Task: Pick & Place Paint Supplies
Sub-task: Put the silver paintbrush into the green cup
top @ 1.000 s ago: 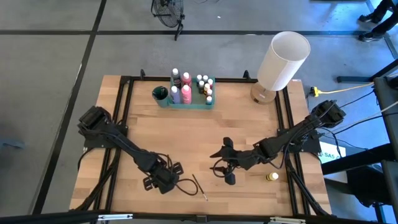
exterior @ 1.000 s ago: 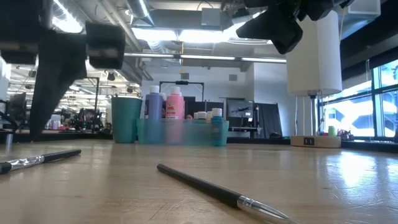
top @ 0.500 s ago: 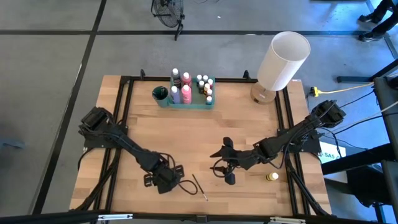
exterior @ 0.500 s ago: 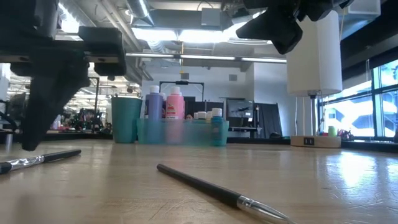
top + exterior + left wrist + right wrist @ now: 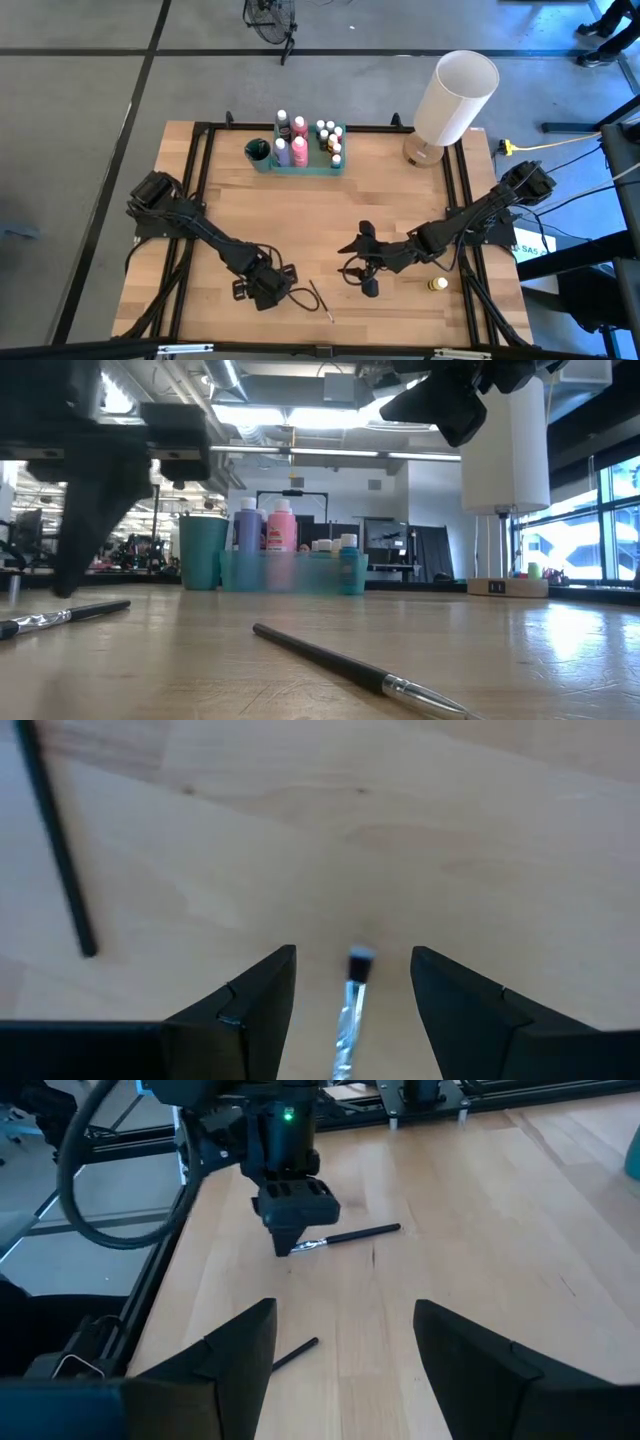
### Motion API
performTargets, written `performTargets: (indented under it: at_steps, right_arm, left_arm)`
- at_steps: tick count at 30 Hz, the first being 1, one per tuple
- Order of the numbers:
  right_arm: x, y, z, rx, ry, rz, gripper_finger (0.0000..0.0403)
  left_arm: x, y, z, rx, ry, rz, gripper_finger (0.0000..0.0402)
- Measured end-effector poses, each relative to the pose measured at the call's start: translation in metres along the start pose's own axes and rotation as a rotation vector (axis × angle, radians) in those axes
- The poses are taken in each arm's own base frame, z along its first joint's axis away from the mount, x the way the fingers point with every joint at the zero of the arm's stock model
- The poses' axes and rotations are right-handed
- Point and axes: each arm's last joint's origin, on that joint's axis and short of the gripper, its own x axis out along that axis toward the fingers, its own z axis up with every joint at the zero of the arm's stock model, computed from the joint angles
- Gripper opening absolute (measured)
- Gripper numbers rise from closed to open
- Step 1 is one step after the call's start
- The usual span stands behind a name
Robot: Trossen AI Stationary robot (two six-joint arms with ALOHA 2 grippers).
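Observation:
Two thin dark paintbrushes lie flat on the table near its near edge. One brush (image 5: 350, 1010) (image 5: 60, 617) lies under my left gripper (image 5: 352, 970) (image 5: 292, 1240). That gripper is open and points down, with a finger on each side of the brush's bristle end, just above it. The other brush (image 5: 320, 300) (image 5: 340, 665) lies a little to the right. My right gripper (image 5: 345, 1370) (image 5: 352, 262) is open and hovers over mid-table. A small yellow bottle (image 5: 437, 284) lies by the right arm. Several white-capped bottles (image 5: 300, 150) stand in the green tray (image 5: 340, 168).
A teal cup (image 5: 258, 153) stands left of the tray at the far edge. The big white lamp (image 5: 455, 98) stands at the far right corner. Bare wood (image 5: 300, 220) stretches between the tray and both grippers. A black frame (image 5: 200, 180) borders the table.
My left gripper has crept a little toward the table's right and sunk lower over the brush lying there. Both brushes and my right gripper have stayed where they were.

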Motion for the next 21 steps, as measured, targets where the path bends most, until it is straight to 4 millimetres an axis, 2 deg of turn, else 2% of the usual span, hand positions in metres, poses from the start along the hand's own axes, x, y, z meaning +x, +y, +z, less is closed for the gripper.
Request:
performTargets:
  at_steps: [5,12,21]
  right_arm:
    - [-0.001,0.003,-0.001,0.000,-0.002,0.011,0.0241]
    - [-0.001,0.004,0.000,0.004,-0.012,0.017,0.0241]
    - [-0.001,0.004,0.000,0.002,-0.016,0.019,0.0241]
  left_arm:
    - [0.001,0.001,-0.001,-0.037,0.008,0.001,0.0196]
    - [0.015,0.000,-0.004,-0.017,0.028,-0.043,0.0196]
    - [0.016,0.002,-0.007,-0.045,0.033,-0.054,0.0192]
